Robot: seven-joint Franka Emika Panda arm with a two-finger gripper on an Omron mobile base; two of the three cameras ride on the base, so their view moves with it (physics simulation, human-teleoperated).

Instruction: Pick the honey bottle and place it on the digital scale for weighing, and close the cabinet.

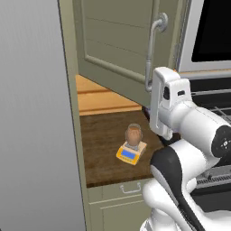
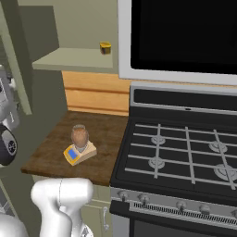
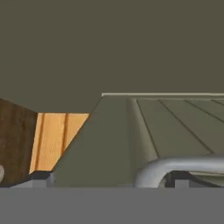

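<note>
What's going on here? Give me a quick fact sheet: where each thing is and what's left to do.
honey bottle: upright on the digital scale
scale location: wooden counter, left of the stove
cabinet door: open
door handle: right by the pincer in the hand view
pincer state: cannot tell
yellow tin: on the cabinet shelf
left to do: close the cabinet

Dark wood counter (image 2: 51, 155) sits left of black gas stove (image 2: 185, 152). Orange wood backsplash (image 2: 92, 95) behind counter. Drawer (image 1: 119, 196) below counter. Grey panel (image 1: 31, 113) left of counter.
</note>
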